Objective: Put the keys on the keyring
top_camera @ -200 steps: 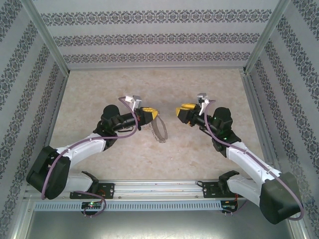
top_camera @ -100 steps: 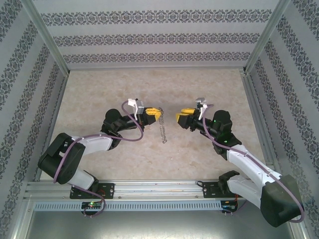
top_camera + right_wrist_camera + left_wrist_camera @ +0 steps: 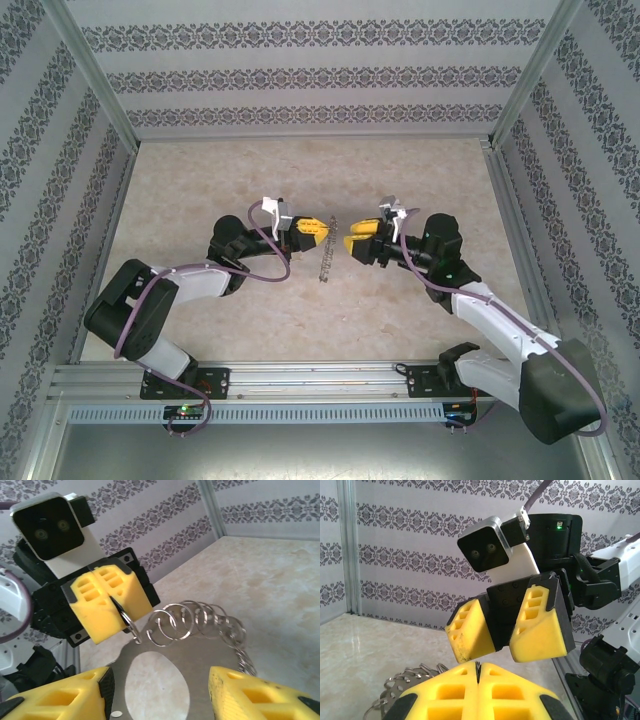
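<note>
The keyring (image 3: 200, 655) is a flat grey metal hoop with an oval hole, fringed with several silvery split rings (image 3: 192, 617). My left gripper (image 3: 322, 228) is shut on one of those small rings (image 3: 127, 620), and the keyring (image 3: 326, 262) hangs edge-on below it above the table. My right gripper (image 3: 350, 243) faces it from the right, open, its yellow fingers (image 3: 265, 695) still short of the hoop. In the left wrist view, the right gripper (image 3: 502, 652) hovers just past my shut left gripper (image 3: 478, 666). The keys are out of view.
The beige marble-look table (image 3: 420, 170) is walled by patterned panels at the back (image 3: 320, 75) and both sides. An aluminium rail (image 3: 320, 380) with the arm bases runs along the near edge.
The left gripper has moved right with the keyring, which now hangs edge-on. The right gripper has moved left, and the two grippers now almost meet.
</note>
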You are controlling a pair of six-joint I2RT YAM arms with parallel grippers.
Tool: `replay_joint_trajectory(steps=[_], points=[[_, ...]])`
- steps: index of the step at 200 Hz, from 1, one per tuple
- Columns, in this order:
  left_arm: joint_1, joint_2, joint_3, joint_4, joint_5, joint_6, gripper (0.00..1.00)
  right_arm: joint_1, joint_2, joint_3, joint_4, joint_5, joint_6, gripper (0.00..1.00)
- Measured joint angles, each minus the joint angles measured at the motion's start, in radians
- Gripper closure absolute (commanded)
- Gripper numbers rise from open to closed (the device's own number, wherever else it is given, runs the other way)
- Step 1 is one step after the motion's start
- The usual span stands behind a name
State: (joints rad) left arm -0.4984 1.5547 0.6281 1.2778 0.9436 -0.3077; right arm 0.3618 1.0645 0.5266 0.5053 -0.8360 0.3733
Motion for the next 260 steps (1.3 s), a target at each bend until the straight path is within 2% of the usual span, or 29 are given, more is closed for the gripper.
replay_joint_trajectory(steps=[59, 204, 227, 260], points=[[0.000, 0.006, 0.003, 0.045, 0.018, -0.060, 1.00, 0.010, 0.060, 0.054, 0.013, -0.071, 0.001, 0.54], [-0.012, 0.011, 0.003, 0.050, 0.026, -0.094, 1.00, 0.056, 0.099, 0.106, 0.031, -0.071, 0.002, 0.62], [-0.012, 0.011, 0.003, 0.051, 0.026, -0.094, 1.00, 0.062, 0.118, 0.114, 0.033, -0.071, 0.002, 0.65], [-0.012, 0.014, 0.003, 0.051, 0.024, -0.094, 1.00, 0.066, 0.126, 0.115, 0.038, -0.074, 0.002, 0.79]])
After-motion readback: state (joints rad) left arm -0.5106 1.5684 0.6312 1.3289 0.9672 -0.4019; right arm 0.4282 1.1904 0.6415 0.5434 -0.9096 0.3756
